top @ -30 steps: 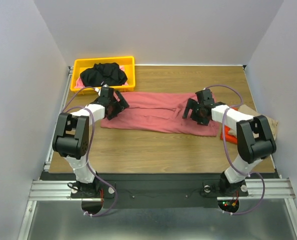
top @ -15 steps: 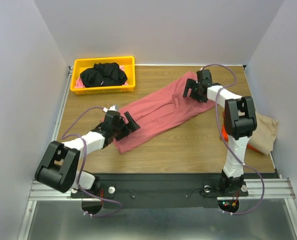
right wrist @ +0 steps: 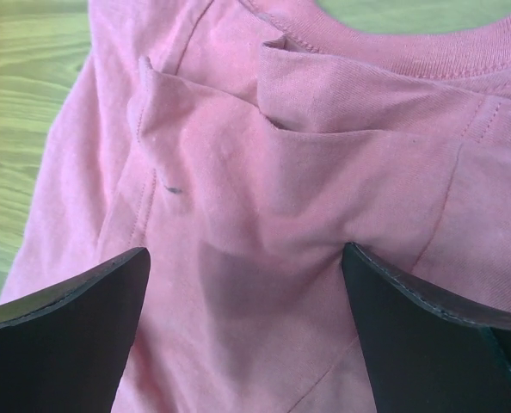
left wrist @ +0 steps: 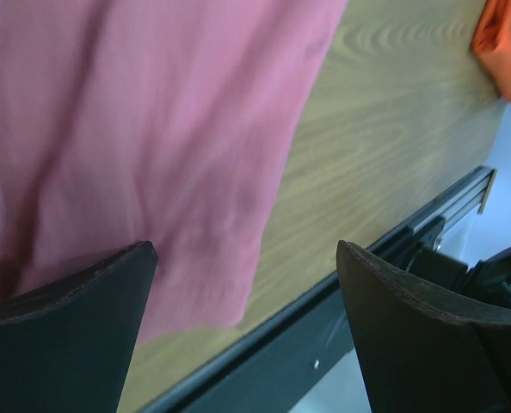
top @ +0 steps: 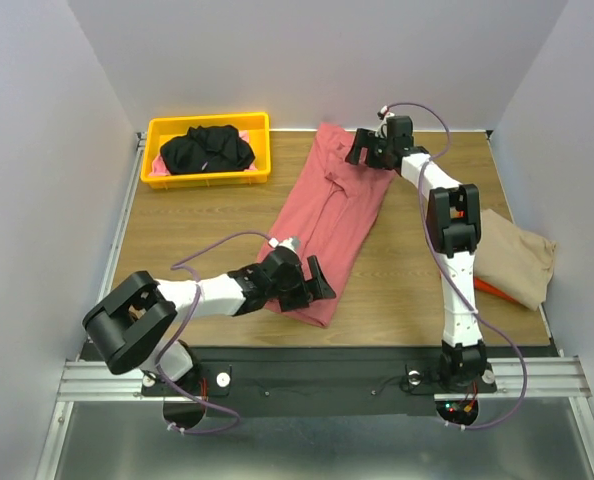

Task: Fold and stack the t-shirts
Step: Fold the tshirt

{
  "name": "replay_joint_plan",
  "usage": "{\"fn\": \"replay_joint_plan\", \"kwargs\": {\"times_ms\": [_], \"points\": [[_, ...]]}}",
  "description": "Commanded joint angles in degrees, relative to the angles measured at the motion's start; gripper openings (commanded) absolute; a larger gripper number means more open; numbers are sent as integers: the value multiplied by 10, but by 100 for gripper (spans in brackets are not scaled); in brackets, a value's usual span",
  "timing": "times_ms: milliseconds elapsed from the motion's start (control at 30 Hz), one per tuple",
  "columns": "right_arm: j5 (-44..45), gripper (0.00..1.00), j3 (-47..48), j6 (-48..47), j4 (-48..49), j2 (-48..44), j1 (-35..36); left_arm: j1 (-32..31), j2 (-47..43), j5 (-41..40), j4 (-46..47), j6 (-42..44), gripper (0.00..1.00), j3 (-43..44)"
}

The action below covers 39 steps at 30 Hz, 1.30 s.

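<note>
The dusty-red t-shirt [top: 329, 205] lies as a long folded strip running from the far edge to the near edge of the table. My left gripper [top: 315, 279] is open at its near end; the left wrist view shows the hem [left wrist: 195, 172] beside the left finger, above the table's front edge. My right gripper [top: 361, 152] is open over the far end, with the collar and creased cloth [right wrist: 324, 129] between its fingers. The black t-shirt [top: 207, 148] is bunched in the yellow bin [top: 260, 170]. The tan t-shirt [top: 517, 258] lies at the right edge.
An orange item [top: 489, 287] pokes out from under the tan shirt and also shows in the left wrist view [left wrist: 501, 43]. Pink cloth [top: 158, 165] sits under the black shirt in the bin. Grey walls close in the table on three sides.
The red shirt has swung from lying across the table to lying lengthwise. My left gripper moved to the near edge and my right gripper to the far edge.
</note>
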Motion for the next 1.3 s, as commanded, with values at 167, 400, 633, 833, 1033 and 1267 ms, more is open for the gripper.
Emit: {"fn": "replay_joint_plan", "kwargs": {"times_ms": [167,400,633,833,1033,1267], "points": [[-82,100,19,-10,-87,-61,8,-52,-139,-112,-149,-24,98,71],[35,100,-249,-39,-94,-355,103,66,-223,-278,-404,-15,99,82],[218,100,-510,23,-85,-493,341,265,-236,-220,-356,42,98,-26],[281,100,-593,82,-81,-512,521,296,-166,-150,-306,77,74,-56],[281,100,-642,107,-84,-507,584,295,-211,-125,-289,67,66,-79],[294,97,-657,108,-87,-486,585,295,-204,-105,-281,88,66,-83]]}}
